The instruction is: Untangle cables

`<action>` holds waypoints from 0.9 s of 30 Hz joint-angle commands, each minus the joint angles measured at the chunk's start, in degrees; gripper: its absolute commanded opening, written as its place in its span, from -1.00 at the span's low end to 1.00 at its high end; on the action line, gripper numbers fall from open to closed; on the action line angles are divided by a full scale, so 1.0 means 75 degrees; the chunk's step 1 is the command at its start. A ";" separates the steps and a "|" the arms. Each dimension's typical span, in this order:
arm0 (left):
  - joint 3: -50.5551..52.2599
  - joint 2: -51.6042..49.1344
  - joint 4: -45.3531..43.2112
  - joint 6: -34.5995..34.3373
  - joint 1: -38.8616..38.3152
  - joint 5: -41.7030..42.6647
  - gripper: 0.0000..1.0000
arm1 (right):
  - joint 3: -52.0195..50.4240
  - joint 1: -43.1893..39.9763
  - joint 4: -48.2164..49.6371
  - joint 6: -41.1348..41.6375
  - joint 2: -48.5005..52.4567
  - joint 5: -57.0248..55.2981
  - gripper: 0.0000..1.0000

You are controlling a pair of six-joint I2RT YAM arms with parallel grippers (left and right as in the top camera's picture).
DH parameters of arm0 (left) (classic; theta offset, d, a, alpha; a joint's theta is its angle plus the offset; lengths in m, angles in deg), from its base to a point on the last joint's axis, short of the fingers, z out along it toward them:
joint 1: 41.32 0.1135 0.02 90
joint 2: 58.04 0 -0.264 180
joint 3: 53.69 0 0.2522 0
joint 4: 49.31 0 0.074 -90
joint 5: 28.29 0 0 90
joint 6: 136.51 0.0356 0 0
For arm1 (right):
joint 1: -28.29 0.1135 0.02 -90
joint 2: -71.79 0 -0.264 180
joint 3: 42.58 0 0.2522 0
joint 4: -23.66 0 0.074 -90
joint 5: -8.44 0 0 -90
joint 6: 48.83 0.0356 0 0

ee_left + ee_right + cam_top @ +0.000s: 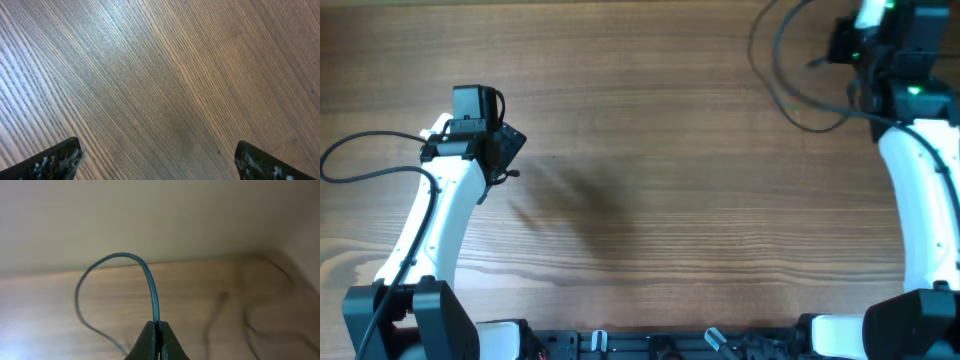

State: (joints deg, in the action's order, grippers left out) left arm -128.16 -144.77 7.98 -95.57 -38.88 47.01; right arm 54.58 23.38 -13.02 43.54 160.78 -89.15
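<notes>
A thin black cable lies in a loose loop at the table's far right corner. In the right wrist view the cable rises from between the fingers, arcs over and drops to the left. My right gripper is shut on it and sits at the far right edge in the overhead view, holding it above the table. My left gripper is at the left side, far from the cable. Its jaws are wide open over bare wood, with nothing between them. No plug ends or knot show.
The wooden table fills the view. The left arm's own thick black wire loops at the left edge. The arm bases line the front edge.
</notes>
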 commanded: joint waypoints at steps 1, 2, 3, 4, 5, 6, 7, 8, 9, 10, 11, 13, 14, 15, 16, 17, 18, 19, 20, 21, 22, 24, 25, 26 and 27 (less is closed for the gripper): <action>-0.0006 -0.0050 0.0006 -0.0096 0.0061 -0.0041 1.00 | -0.0029 -0.0895 -0.0041 0.2410 0.0405 -0.1139 -0.91; -0.0006 -0.0050 0.0006 -0.0096 0.0061 -0.0041 1.00 | -0.0029 -0.1122 -0.0017 0.2585 0.0560 -0.0988 -0.91; -0.0006 -0.0050 0.0006 -0.0096 0.0061 -0.0041 1.00 | -0.0029 -0.1364 0.0082 0.2585 0.0790 -0.0586 -0.92; -0.0006 -0.0050 0.0006 -0.0096 0.0061 -0.0038 1.00 | -0.0029 -0.1510 0.0154 0.2477 0.1026 -0.0262 -0.91; -0.0006 -0.0050 0.0006 -0.0096 0.0061 -0.0038 1.00 | -0.0029 -0.1617 0.0210 0.2468 0.1279 -0.0023 -0.91; -0.0006 -0.0050 0.0006 -0.0096 0.0061 -0.0038 1.00 | -0.0029 -0.1696 0.0256 0.2474 0.1644 0.0026 -0.92; -0.0006 -0.0050 0.0006 -0.0093 0.0061 -0.0038 1.00 | -0.0029 -0.1746 0.0309 0.2480 0.2040 0.0020 -0.91; -0.0006 -0.0050 0.0006 -0.0096 0.0061 -0.0038 1.00 | -0.0029 -0.1760 0.0399 0.2480 0.2463 0.0055 -0.92; -0.0006 -0.0050 0.0006 -0.0096 0.0061 -0.0041 1.00 | -0.0029 -0.1757 0.0527 0.2480 0.2876 0.0064 -0.91; -0.0006 -0.0050 0.0006 -0.0096 0.0061 -0.0041 1.00 | -0.0029 -0.1757 0.0769 0.2454 0.3389 0.0160 -0.91; -0.0006 -0.0050 0.0006 -0.0096 0.0061 -0.0041 1.00 | -0.0029 -0.1757 0.0941 0.2358 0.3675 0.0291 -0.91; -0.0006 -0.0050 0.0006 -0.0096 0.0061 -0.0041 1.00 | -0.0029 -0.1766 0.1276 0.2235 0.4296 0.0385 -0.91; -0.0006 -0.0050 0.0006 -0.0096 0.0061 -0.0038 1.00 | -0.0029 -0.1778 0.1387 0.2229 0.4537 0.0370 -0.91; -0.0006 -0.0050 0.0006 -0.0096 0.0061 -0.0038 1.00 | -0.0029 -0.1786 0.1542 0.2224 0.4852 0.0373 -0.90; -0.0006 -0.0050 0.0006 -0.0096 0.0061 -0.0038 1.00 | -0.0026 -0.1786 0.1658 0.2084 0.5091 0.0373 -0.72; -0.0006 -0.0050 0.0006 -0.0096 0.0061 -0.0041 1.00 | -0.0026 -0.1786 0.1714 0.1944 0.5199 0.0370 -0.69; -0.0006 -0.0050 0.0006 -0.0096 0.0061 -0.0038 1.00 | -0.0026 -0.1786 0.1769 0.1778 0.5281 0.0361 -0.62; -0.0006 -0.0050 0.0006 -0.0096 0.0061 -0.0041 1.00 | -0.0026 -0.1789 0.1836 0.1635 0.5330 0.0335 -0.43; -0.0006 -0.0050 0.0006 -0.0096 0.0061 -0.0041 1.00 | -0.0026 -0.1795 0.1923 0.1437 0.5348 0.0338 0.05; -0.0006 -0.0050 0.0006 -0.0096 0.0061 -0.0041 1.00 | -0.0026 -0.1804 0.2069 0.1218 0.5353 0.0335 0.27; -0.0006 -0.0050 0.0006 -0.0096 0.0061 -0.0038 1.00 | -0.0026 -0.1821 0.2183 0.1163 0.5353 0.0335 0.35; -0.0006 -0.0050 0.0006 -0.0096 0.0061 -0.0038 1.00 | -0.0026 -0.1894 0.2428 0.1093 0.5353 0.0338 0.50; -0.0006 -0.0050 0.0006 -0.0096 0.0061 -0.0038 1.00 | -0.0026 -0.1947 0.2541 0.1093 0.5353 0.0338 0.64; -0.0006 -0.0050 0.0006 -0.0096 0.0061 -0.0038 1.00 | -0.0026 -0.1979 0.2602 0.1090 0.5353 0.0338 0.74; -0.0006 -0.0050 0.0006 -0.0096 0.0061 -0.0038 1.00 | -0.0026 -0.2043 0.2742 0.1081 0.5377 0.0338 0.81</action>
State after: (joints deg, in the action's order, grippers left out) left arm -128.16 -144.77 7.98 -95.55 -38.88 47.01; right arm 54.25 9.22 6.48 52.74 199.27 -86.90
